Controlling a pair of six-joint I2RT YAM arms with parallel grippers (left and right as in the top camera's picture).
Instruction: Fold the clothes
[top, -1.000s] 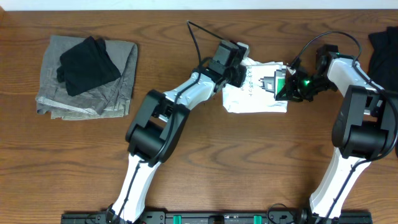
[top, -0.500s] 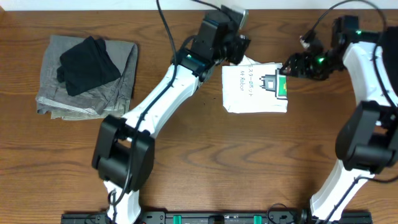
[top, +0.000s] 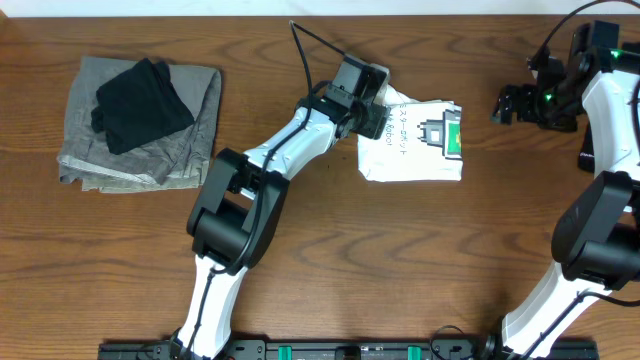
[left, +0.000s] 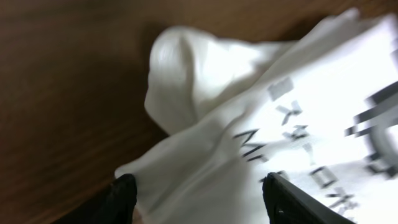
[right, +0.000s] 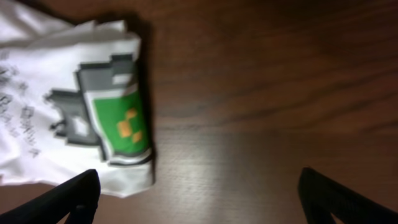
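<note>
While the folded T-shirt (top: 412, 148) lies long-axis left-right, the parted, empty left pincer (top: 377, 108) overhangs its far left corner, the wide-open right pincer (top: 508, 103) well apart rightward.

White tee (top: 408, 155) folded into small rect., lying flat, print side up w/ green-black graphic + text.

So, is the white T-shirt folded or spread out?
Folded: the white T-shirt lies as a compact rectangle, with no sleeves spread out.
</note>
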